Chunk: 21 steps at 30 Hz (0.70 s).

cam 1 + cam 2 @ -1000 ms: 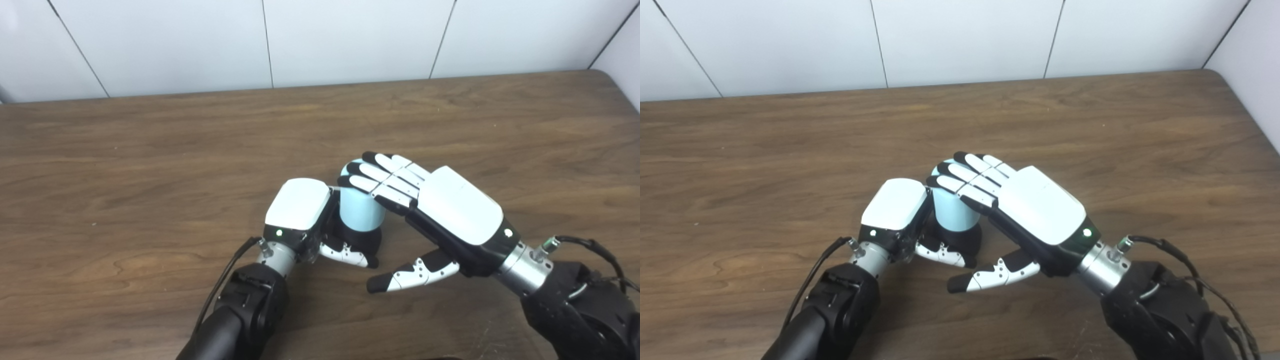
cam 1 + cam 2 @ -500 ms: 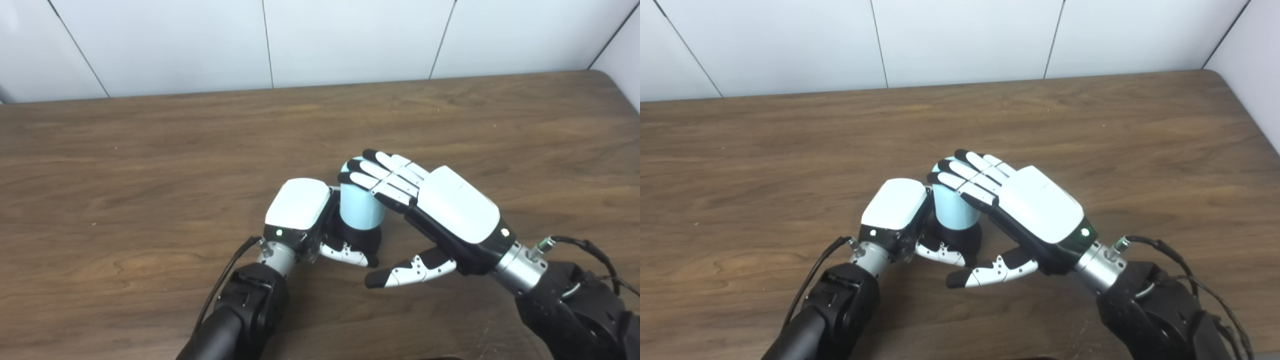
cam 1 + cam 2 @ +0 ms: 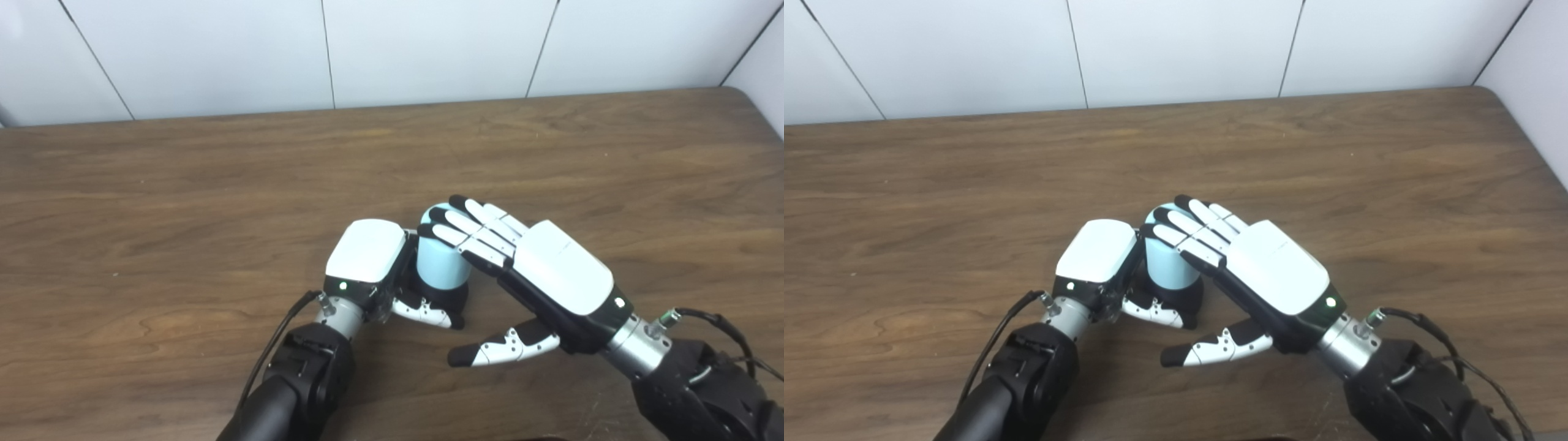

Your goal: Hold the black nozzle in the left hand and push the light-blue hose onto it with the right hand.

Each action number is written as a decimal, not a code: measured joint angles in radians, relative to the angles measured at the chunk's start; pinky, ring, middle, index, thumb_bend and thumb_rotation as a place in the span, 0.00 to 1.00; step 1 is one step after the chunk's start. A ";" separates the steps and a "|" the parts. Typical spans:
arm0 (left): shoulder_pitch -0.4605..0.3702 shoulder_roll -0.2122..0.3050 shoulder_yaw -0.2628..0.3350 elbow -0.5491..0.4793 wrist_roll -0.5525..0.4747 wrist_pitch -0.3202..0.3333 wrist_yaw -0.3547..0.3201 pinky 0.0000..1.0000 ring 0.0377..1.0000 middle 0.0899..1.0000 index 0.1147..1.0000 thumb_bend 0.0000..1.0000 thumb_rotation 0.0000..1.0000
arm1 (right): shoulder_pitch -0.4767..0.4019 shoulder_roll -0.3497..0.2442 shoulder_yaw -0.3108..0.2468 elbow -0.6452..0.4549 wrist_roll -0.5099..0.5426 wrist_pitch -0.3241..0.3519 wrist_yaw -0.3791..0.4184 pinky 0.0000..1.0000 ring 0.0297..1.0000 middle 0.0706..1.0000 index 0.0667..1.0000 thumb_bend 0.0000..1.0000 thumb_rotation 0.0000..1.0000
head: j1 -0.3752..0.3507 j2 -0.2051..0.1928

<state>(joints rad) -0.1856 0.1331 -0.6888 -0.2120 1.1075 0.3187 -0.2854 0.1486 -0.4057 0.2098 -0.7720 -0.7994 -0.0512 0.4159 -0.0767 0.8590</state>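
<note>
Left hand is wrapped around the black nozzle, thumb curled across its front; nozzle stands upright on the wooden table, near the front edge at centre. Light-blue hose, a short cylinder, sits upright on top of the nozzle, its lower end covering the nozzle's upper part. Right hand lies flat and spread, fingers resting on the hose's top end, thumb held apart below, gripping nothing.
</note>
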 measured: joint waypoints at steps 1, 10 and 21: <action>0.000 0.000 0.000 0.000 0.000 0.000 0.000 0.43 0.43 0.47 0.40 0.50 0.00 | 0.000 0.000 0.002 0.000 -0.002 0.000 -0.002 0.95 0.96 0.92 0.87 0.56 0.94 | 0.002 0.000; 0.000 0.000 0.000 0.000 0.001 0.000 0.000 0.44 0.46 0.48 0.40 0.50 0.00 | -0.005 0.000 0.003 0.001 -0.007 0.000 -0.003 0.96 0.98 0.93 0.89 0.56 0.97 | 0.000 -0.002; -0.001 -0.003 0.001 0.000 0.001 0.002 -0.001 0.43 0.44 0.47 0.40 0.50 0.00 | -0.088 -0.001 -0.061 -0.059 0.045 0.073 0.159 0.98 0.99 0.95 0.92 0.55 1.00 | -0.003 -0.009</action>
<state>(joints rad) -0.1863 0.1302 -0.6878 -0.2123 1.1081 0.3210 -0.2860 0.0611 -0.4067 0.1484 -0.8308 -0.7539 0.0220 0.5750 -0.0798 0.8498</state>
